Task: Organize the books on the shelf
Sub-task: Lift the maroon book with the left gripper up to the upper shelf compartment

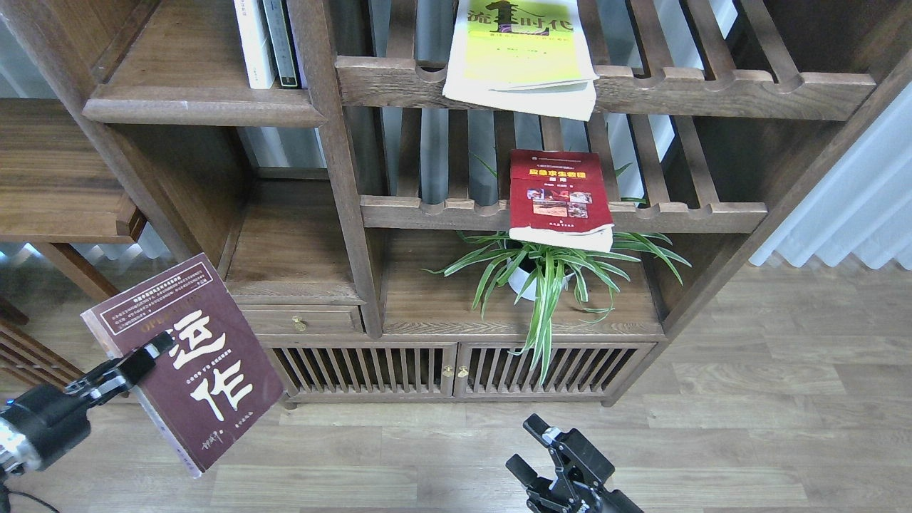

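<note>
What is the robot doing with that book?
It is tidying books onto a bookcase. Its left tool is clamped on a maroon book, held in the air below and left of the shelves. The right tool is open and holds nothing. A yellow-green book and a red book lie on slatted racks, above a potted plant.

The maroon paperback (192, 356) bore big white characters, the yellow-green paperback (520, 53) dark ones, the red paperback (559, 192) small photos and a yellow title.

yellow-green book (519, 50) top cropped, right arm mostly cropped
</note>
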{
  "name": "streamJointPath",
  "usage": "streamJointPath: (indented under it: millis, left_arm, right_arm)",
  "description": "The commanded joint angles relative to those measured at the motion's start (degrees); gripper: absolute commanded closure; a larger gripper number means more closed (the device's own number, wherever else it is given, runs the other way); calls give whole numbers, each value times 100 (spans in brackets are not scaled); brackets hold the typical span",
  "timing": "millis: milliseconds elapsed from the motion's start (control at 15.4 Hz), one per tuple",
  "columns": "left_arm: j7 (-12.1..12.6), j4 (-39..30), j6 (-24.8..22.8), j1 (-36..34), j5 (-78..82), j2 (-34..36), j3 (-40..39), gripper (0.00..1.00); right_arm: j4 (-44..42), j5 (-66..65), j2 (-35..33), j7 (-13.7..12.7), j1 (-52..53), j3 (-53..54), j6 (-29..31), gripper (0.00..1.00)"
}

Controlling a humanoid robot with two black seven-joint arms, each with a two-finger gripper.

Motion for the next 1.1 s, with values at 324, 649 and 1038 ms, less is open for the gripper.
streamJointPath:
  millis: [324, 649, 1038]
  left_arm:
    - [495, -26, 1, -431, -133, -1047, -1464, 96]
    - [557, -26, 1, -1739, -266, -732, -1526, 96]
    - [758, -17, 1, -3542, -257, 385, -1210, 96]
  right_arm:
    - [-103, -7, 18, 0, 83, -46, 0, 1]
    - [-200, -59, 80, 0, 189, -46, 0, 1]
    - [-244, -68, 106, 0, 171, -46, 0, 1]
